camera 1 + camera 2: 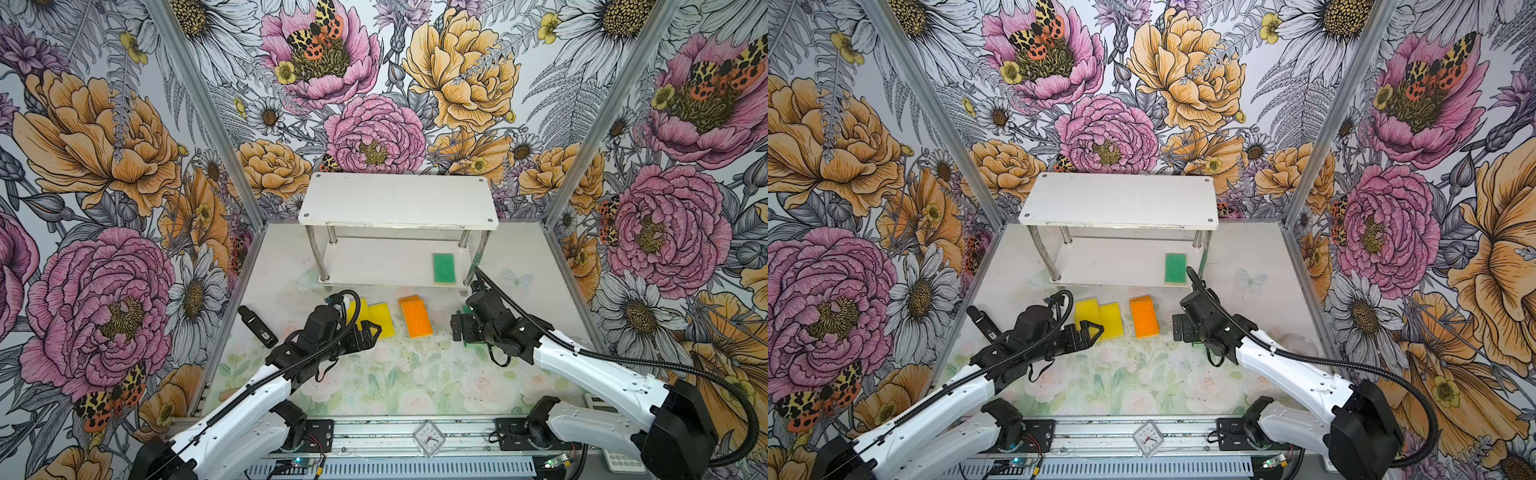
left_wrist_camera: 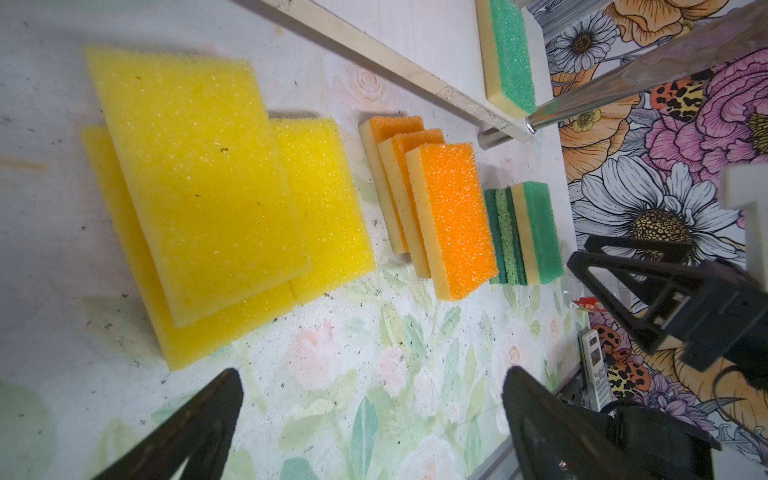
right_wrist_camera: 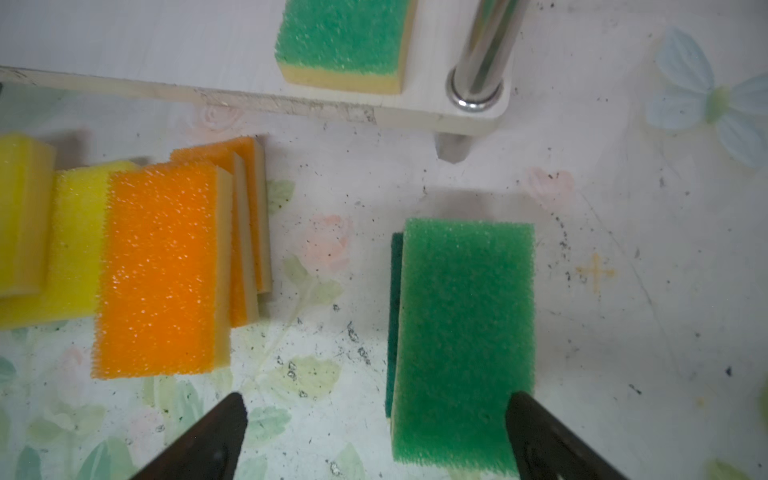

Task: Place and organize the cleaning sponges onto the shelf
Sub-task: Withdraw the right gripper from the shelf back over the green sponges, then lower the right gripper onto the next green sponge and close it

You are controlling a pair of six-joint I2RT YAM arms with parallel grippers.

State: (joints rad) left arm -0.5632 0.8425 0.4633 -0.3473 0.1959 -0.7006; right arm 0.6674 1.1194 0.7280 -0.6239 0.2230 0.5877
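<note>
The shelf stands at the back, and one green sponge lies on the right of its lower board. On the table in front lie overlapping yellow sponges and a stepped stack of three orange sponges. A green stack, with darker green beneath, lies to their right. My left gripper hovers open near the yellow sponges, holding nothing. My right gripper is open above the green stack's near end, and in both top views it hides most of that stack.
A black handheld device lies at the table's left edge. A small clock sits on the front rail and a white remote at the front right. Flowered walls close in three sides.
</note>
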